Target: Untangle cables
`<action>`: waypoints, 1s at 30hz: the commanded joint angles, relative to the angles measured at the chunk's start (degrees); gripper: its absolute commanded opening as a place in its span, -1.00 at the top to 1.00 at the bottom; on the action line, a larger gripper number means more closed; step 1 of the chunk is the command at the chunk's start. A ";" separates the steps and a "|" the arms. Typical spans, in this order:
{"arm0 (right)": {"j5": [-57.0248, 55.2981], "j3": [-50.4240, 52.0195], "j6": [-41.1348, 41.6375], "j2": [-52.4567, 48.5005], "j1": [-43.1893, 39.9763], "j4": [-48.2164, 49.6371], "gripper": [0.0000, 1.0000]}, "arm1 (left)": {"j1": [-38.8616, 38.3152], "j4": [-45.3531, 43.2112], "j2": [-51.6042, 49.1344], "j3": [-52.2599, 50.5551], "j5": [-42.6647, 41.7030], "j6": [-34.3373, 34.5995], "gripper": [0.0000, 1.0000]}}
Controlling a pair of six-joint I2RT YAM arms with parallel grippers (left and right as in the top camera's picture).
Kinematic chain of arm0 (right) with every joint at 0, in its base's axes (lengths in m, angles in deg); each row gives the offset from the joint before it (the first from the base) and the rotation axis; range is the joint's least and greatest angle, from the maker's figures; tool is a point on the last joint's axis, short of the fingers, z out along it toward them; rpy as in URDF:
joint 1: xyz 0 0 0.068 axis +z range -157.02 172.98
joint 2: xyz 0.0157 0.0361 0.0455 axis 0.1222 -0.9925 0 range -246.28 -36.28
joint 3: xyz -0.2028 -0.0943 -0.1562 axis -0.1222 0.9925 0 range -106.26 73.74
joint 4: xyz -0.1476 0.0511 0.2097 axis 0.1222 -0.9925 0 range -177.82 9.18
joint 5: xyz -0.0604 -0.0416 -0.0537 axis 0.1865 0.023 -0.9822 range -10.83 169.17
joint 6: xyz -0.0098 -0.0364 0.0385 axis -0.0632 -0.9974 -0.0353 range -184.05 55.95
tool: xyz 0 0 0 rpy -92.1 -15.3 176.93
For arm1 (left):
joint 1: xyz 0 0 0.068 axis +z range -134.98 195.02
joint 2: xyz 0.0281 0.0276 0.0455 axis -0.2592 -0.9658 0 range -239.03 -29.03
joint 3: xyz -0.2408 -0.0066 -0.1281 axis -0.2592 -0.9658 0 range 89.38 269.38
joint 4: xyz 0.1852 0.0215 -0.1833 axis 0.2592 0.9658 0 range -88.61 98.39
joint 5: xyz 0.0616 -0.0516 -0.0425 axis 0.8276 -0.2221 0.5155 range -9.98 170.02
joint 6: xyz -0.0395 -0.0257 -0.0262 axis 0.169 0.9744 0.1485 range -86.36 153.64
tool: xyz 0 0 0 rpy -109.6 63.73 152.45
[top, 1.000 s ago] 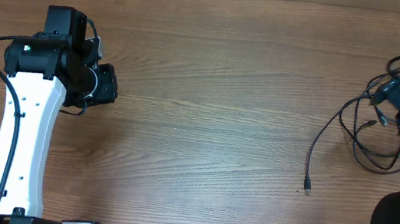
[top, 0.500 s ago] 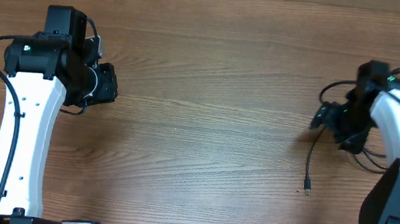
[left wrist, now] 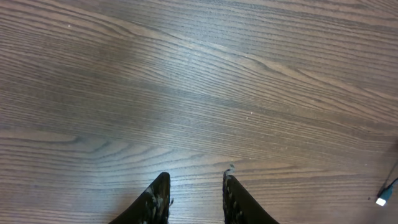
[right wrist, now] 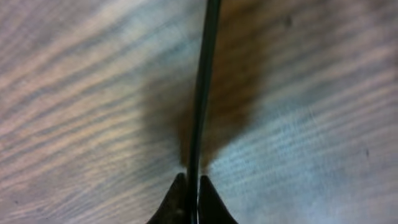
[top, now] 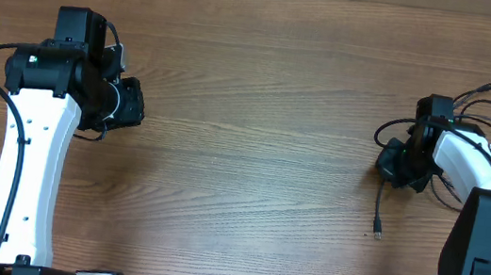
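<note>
**Right tool pinches one tail; left tool idle**

Overhead: the cables point(top: 487, 120) lie in a looped heap at the right edge of the surface point(top: 261, 92), partly under the right arm point(top: 470, 162). The right tool point(top: 392, 164) sits at the heap's left side, on a tail point(top: 379, 207) that runs toward the near edge and ends in a plug point(top: 377, 234). The left tool point(top: 128, 103) is far left, well apart from the cables. Count: two arms, two tools, one free tail, one plug seen clearly. How many cables there are I cannot tell, because the loops overlap.

Left wrist: the left tool point(left wrist: 194, 198) is partly released, with nothing between the jaws and bare wood below.

Right wrist: the right tool point(right wrist: 189, 186) is clenched on the tail point(right wrist: 202, 81), thin and black, running straight away from the tips. The view is close and blurred.

Step, my read: this is the first grab, to bring the loose tail in to the heap. The next move likely calls for letting the tail go.
</note>
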State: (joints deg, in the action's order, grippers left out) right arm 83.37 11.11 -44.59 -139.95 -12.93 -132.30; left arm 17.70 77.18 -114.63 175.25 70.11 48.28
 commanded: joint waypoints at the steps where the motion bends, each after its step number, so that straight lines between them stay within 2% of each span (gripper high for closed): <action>1: -0.57 -4.79 0.13 0.72 -0.04 -3.10 0.92 | -0.07 0.00 0.76 0.66 -0.66 -0.48 0.44; 8: -11.96 -26.32 -0.52 0.81 -1.25 -16.68 0.92 | -0.07 -0.02 0.76 0.66 -0.66 -0.46 0.43; 13: -24.87 -41.42 -3.06 0.81 -3.23 -19.71 0.92 | -0.07 -0.02 0.76 0.66 -0.66 -0.46 0.43; 16: -31.50 -44.61 -3.04 0.81 -5.01 -18.43 0.92 | -0.07 -0.02 0.76 0.66 -0.66 -0.46 0.43; 19: -32.50 -44.28 -2.67 0.68 -7.74 -18.27 0.91 | -0.07 0.00 0.76 0.66 -0.66 -0.46 0.43; 20: -32.50 -43.91 -1.40 0.63 -8.61 -18.29 0.74 | -0.07 0.00 0.76 0.66 -0.66 -0.46 0.43; 21: -32.46 -43.30 0.87 0.59 -9.75 -18.32 0.48 | -0.07 0.00 0.76 0.66 -0.66 -0.46 0.43; 23: -31.56 -42.10 4.48 0.59 -11.74 -18.58 -0.22 | -0.07 0.04 0.76 0.66 -0.66 -0.48 0.43; 25: -27.87 -41.09 4.72 0.59 -13.40 -18.67 -0.40 | -0.07 0.09 0.76 0.66 -0.66 -0.46 0.43; 30: -19.21 -40.15 3.96 0.59 -15.08 -18.93 -0.62 | -0.07 -0.15 0.76 0.66 -0.66 -0.46 0.42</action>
State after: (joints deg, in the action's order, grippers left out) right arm 58.28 -29.44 -41.51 -139.65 -28.06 -151.36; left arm 17.70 77.09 -114.63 175.25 70.11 48.28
